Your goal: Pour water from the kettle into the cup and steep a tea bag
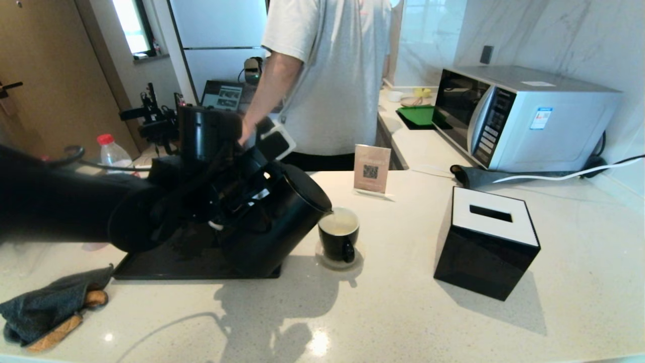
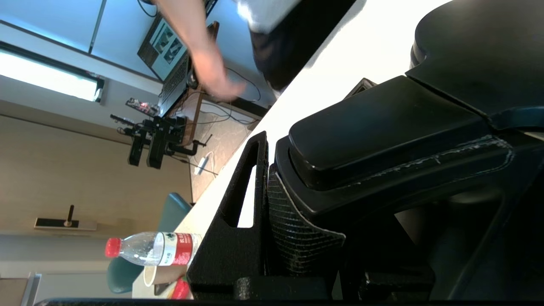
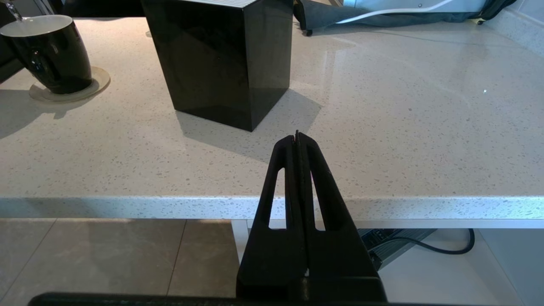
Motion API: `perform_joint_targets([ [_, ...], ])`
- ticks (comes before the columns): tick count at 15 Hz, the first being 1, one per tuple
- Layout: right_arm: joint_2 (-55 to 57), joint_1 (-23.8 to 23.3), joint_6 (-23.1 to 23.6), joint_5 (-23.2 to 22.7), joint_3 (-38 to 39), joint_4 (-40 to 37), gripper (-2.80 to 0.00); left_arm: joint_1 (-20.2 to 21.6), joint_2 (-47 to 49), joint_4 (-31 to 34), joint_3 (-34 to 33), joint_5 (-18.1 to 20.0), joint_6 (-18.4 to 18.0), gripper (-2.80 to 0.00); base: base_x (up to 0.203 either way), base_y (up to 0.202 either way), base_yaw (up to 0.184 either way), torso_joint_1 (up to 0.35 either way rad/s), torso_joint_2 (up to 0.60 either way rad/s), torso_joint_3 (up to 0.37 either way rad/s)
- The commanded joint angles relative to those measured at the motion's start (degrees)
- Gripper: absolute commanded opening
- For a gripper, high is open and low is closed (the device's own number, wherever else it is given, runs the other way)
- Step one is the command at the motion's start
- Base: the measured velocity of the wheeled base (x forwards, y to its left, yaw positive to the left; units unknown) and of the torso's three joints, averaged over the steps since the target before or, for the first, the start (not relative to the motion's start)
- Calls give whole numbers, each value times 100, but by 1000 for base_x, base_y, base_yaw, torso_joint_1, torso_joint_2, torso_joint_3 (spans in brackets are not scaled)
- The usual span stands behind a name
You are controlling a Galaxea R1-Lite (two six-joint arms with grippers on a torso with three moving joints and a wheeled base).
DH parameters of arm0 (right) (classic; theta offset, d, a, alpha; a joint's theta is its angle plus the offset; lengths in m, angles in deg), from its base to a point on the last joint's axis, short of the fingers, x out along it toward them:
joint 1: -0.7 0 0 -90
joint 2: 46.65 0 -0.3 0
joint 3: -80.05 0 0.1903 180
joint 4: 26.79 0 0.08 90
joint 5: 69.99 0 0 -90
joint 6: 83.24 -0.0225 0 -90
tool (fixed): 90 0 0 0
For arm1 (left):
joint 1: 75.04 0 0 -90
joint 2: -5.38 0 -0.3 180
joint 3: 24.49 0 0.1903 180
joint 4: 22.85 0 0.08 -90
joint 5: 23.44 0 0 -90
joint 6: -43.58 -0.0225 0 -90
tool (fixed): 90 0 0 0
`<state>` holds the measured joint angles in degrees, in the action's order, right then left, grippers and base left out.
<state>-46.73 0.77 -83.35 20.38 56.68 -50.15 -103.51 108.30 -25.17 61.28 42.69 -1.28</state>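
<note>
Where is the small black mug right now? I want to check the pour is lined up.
In the head view, the glossy black mug with white inside stands on a round coaster, mid-counter, directly under the tilted matte black kettle's spout, left of the black cube tissue box.

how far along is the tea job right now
Done: the left gripper is shut on the kettle handle and has it tilted, spout over the cup. In hand: water already shows in the cup. Left: righting the kettle and steeping a tea bag; none is visible. The right gripper hangs shut off the counter edge.
</note>
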Motion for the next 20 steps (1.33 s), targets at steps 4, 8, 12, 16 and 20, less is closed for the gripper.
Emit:
perform_joint_targets([
  [4,7,1,-4,4,0,0,-280,-10,9,-33,9,-12,-14,-280,0,0,0,0,0,0],
  [8,7,1,-3,-2,0,0,-280,-10,-17,-51,9,5,4,-280,0,0,0,0,0,0],
  [12,7,1,-7,-2,0,0,-280,-1,-108,-42,0,14,56,-280,0,0,0,0,0,0],
  [16,7,1,-6,6,0,0,-280,8,-235,-77,-35,23,179,-280,0,0,0,0,0,0],
  [20,7,1,0,-2,0,0,-280,-1,-289,-83,-44,58,467,-280,0,0,0,0,0,0],
])
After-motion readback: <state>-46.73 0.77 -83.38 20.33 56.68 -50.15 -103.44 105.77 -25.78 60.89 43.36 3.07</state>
